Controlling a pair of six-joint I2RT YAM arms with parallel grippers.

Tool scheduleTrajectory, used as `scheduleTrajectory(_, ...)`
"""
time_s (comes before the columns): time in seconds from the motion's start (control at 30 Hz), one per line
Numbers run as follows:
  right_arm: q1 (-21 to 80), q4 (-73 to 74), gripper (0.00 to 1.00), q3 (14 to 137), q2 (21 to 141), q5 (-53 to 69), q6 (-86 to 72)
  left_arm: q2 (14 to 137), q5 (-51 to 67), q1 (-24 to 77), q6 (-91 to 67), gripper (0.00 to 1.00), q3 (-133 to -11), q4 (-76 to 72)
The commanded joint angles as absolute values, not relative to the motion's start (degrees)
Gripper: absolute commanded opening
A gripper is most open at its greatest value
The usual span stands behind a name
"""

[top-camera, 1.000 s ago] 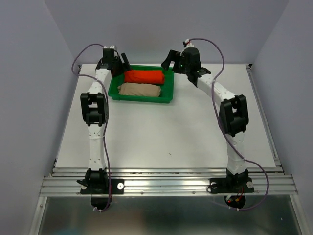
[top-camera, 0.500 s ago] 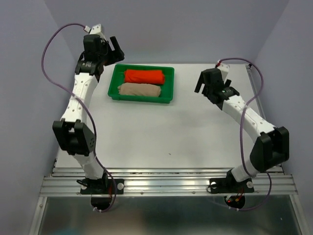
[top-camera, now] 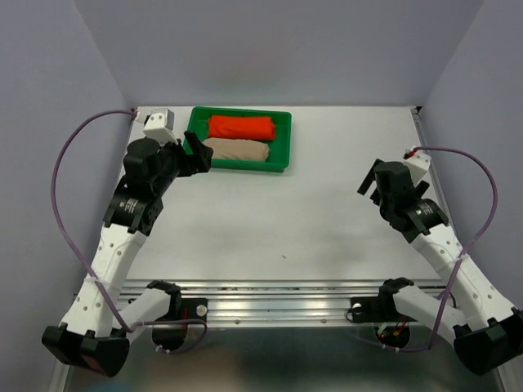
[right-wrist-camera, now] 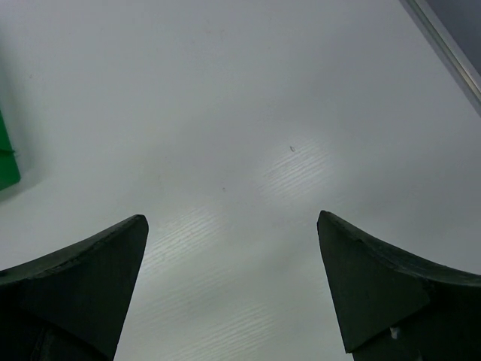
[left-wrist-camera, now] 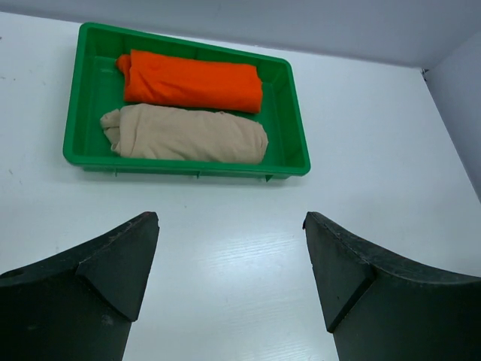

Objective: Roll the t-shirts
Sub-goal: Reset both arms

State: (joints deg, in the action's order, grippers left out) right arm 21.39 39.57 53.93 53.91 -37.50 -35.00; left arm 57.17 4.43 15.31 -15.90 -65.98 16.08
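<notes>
The orange-red t-shirt [top-camera: 239, 126] lies rolled in the far half of the green tray [top-camera: 282, 158]; the beige-tan t-shirt [top-camera: 239, 149] lies rolled in the near half. Both also show in the left wrist view, orange-red [left-wrist-camera: 192, 80] behind beige-tan [left-wrist-camera: 184, 134], inside the tray [left-wrist-camera: 297, 150]. My left gripper [top-camera: 196, 153] is open and empty, hovering at the tray's near-left corner, in front of it in its own view [left-wrist-camera: 229, 248]. My right gripper [top-camera: 372, 181] is open and empty over bare table at the right; it also shows in its own view [right-wrist-camera: 229, 252].
The white table [top-camera: 278, 220] is walled at the back and both sides. A metal rail [top-camera: 278, 290] runs along the near edge with both arm bases. A sliver of the green tray [right-wrist-camera: 6, 162] shows at the left edge of the right wrist view.
Both arms have drawn back from the tray toward the near side. The left gripper rose from the back left to the tray's near-left corner. The right gripper moved nearer and right.
</notes>
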Motion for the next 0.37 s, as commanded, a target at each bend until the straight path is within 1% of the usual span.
scheduleTrajectory(0.0, 21.27, 41.22, 1.00, 52.03, 52.82, -39.64, -37.00, 51.08, 4.92, 15.47, -15.73, 0.89, -58.99, 14.94)
scheduleTrajectory(0.17, 21.27, 40.87, 1.00, 51.15, 52.91, -39.90, -38.05, 45.54, 4.14, 15.47, -16.08, 0.89, -53.27, 17.22)
scheduleTrajectory(0.33, 21.27, 39.03, 1.00, 49.75, 52.74, -39.47, -39.02, 45.00, 3.52, 15.47, -16.87, 0.89, -52.82, 17.49)
